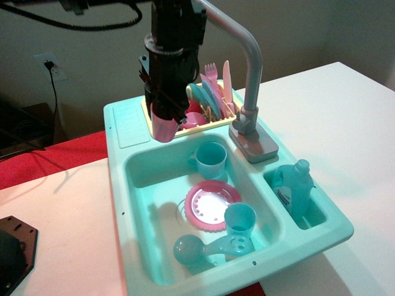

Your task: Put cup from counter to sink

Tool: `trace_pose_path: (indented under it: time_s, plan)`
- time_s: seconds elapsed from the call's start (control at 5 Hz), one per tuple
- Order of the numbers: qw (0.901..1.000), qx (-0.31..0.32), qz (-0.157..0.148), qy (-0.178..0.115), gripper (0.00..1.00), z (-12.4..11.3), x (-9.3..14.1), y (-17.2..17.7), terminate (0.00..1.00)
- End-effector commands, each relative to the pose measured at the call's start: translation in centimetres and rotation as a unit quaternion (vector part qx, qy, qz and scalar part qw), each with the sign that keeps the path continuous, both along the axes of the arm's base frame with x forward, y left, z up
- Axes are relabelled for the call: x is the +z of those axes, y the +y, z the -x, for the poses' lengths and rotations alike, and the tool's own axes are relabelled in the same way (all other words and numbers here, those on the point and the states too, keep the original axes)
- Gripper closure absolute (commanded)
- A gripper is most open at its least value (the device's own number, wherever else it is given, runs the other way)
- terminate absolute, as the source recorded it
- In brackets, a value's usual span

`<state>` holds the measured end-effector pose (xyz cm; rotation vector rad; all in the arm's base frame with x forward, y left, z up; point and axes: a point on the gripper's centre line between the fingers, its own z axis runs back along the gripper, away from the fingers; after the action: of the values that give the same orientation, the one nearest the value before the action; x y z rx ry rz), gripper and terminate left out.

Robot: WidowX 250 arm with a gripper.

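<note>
My gripper [165, 116] is shut on the pink cup [164, 127] and holds it in the air, above the back left corner of the sink [148, 179]. The cup hangs upright from the black fingers, clear of the counter [131, 124], whose ribbed panel lies bare to the left. The sink is a deep teal basin with a grey faucet [245, 74] at its back right.
In the sink lie a teal handled mug [210, 160], a pink plate [211, 205], a teal tumbler [239, 222] and a teal ladle [210, 248]. A yellow dish rack [203, 105] with cutlery and toy food stands behind. A teal bottle [291, 188] sits in the side compartment.
</note>
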<state>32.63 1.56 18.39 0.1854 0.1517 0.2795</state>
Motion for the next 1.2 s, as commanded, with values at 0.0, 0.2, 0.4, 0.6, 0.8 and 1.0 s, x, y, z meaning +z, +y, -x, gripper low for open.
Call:
trace_pose_path:
  time_s: [0.0, 0.2, 0.4, 0.6, 0.8, 1.0]
  plan:
    - [0.9997, 0.005, 0.016, -0.019, 1.00, -0.4, 0.4, -2.0, 0.00]
    - [0.9998, -0.009, 0.018, -0.003, 1.00, 0.1, -2.1, -3.9, 0.00]
    - [0.9998, -0.012, 0.016, 0.006, 1.00, 0.3, -4.2, -4.5, 0.00]
    - [0.9998, -0.001, 0.009, 0.019, 1.00, 0.5, -6.8, -3.8, 0.00]
    - [0.9995, 0.010, -0.008, 0.028, 1.00, 0.8, -8.5, -2.3, 0.00]
    - [0.9994, 0.016, -0.002, 0.030, 0.00, 0.3, -7.7, -1.8, 0.00]
